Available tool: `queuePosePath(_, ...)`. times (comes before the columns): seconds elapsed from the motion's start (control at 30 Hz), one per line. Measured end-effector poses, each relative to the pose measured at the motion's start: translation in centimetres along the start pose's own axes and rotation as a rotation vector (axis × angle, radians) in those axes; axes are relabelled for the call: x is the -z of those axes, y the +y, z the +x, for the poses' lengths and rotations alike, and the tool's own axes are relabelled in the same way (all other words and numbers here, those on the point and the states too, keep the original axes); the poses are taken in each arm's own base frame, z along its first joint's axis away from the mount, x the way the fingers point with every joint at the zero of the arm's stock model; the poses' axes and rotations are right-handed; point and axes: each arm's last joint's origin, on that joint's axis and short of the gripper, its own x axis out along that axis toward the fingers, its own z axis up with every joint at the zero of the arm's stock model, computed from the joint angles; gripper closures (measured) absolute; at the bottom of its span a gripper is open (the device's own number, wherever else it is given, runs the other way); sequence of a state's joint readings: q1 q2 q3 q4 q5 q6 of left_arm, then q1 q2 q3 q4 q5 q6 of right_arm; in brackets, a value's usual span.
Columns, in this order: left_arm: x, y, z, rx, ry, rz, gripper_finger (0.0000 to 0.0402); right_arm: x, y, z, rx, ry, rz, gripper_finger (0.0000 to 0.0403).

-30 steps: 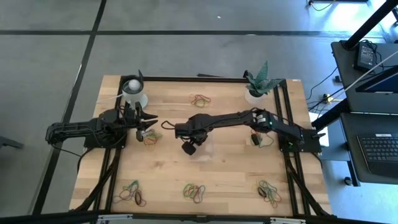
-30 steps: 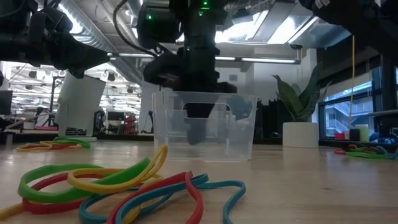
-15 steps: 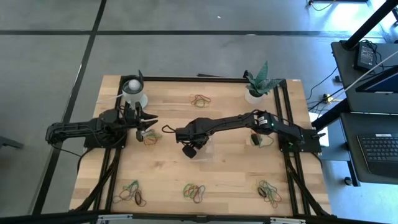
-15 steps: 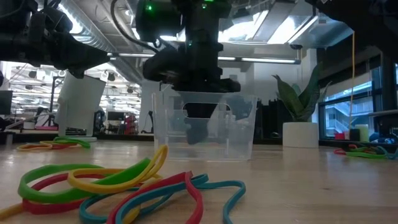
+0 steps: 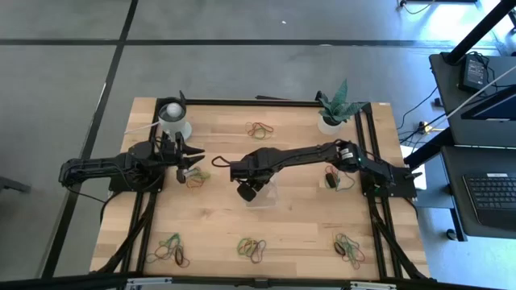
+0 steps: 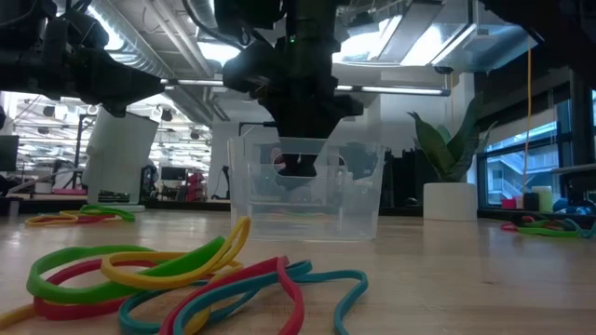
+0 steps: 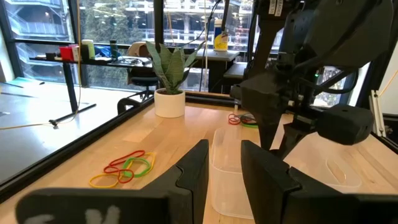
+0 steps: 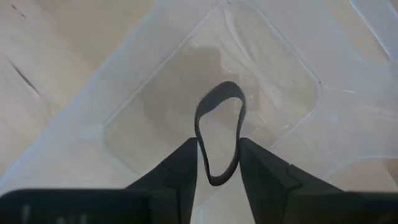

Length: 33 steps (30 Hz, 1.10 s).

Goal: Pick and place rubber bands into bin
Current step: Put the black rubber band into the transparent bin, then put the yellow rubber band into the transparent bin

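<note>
Taking the bin point(image 5: 260, 193) as the landmark, it stands near the middle of the wooden worktop point(image 5: 298, 234), a clear low-walled box.

Well to the left of the bin, a white cup point(image 5: 172, 119) stands at the worktop's far side. The left gripper point(image 5: 196, 163) waits between that cup and the bin, its fingers point(image 7: 189, 171) released with a narrow gap between them and holding nothing. A few rubber bands point(image 5: 196, 179) lie just beside its tip, on the bin's left.

Toward the near edge, left of the bin, lies a cluster of green, red and dark bands point(image 5: 171, 250); another mixed cluster point(image 5: 251, 248) lies almost straight in front of the bin, seen large in the low view as green, yellow, red and blue loops point(image 6: 186, 270).

Directly above the bin, the right gripper point(image 5: 249, 190) points down into its opening. Its fingers point(image 8: 180, 168) stand slightly apart, and a dark rubber band point(image 8: 220, 132) shows in the gap between them, over the bin's clear floor; whether it is pinched or lying loose cannot be told.

Behind the bin, a small red and yellow cluster point(image 5: 260, 128) lies near the far edge. To the right, a potted plant point(image 5: 333, 107) stands in the far corner, more bands point(image 5: 334, 180) lie under the right arm, and a last cluster point(image 5: 348, 246) lies near the front right.
</note>
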<state>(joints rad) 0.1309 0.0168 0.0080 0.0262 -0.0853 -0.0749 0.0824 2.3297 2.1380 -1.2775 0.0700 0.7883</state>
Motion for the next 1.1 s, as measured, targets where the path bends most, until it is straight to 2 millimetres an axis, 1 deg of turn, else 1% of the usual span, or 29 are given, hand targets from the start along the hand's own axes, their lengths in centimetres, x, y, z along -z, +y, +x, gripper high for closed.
queuePosePath(0.5, 0.0, 0.0, 0.0, 0.0, 0.0, -0.016, 0.0313, 0.1, -0.1, -0.1, 0.025, -0.003, 0.003, 0.0279)
queuePosePath(0.57, 0.0, 0.0, 0.0, 0.0, 0.0, -0.049, 0.0313, 0.2, -0.2, -0.3, 0.03, 0.003, -0.059, 0.0279)
queuePosePath(0.67, 0.0, 0.0, 0.0, 0.0, 0.0, -0.09, 0.0313, 0.6, -0.7, -1.4, 0.068, 0.052, -0.208, 0.0286)
queuePosePath(0.77, 0.0, 0.0, 0.0, 0.0, 0.0, -0.104, 0.0313, 1.0, -1.1, -1.4, 0.101, 0.109, -0.334, 0.0298)
queuePosePath(0.9, -0.1, 0.0, 0.0, -0.003, -0.01, -0.089, 0.0313, 1.0, -1.1, -1.4, 0.105, 0.11, -0.317, 0.0322)
queuePosePath(0.97, -0.1, 0.0, 0.0, -0.009, -0.009, -0.089, 0.0313, 1.4, -0.9, -1.5, 0.108, 0.119, -0.386, 0.0349)
queuePosePath(1.03, -0.1, 0.0, 0.0, -0.01, -0.01, -0.089, 0.0313, 2.0, -0.5, -2.1, 0.095, 0.115, -0.471, 0.0385)
queuePosePath(1.1, -0.1, 0.0, 0.0, -0.01, -0.011, -0.089, 0.0313, 2.6, -0.5, -3.3, 0.079, 0.1, -0.523, 0.0393)
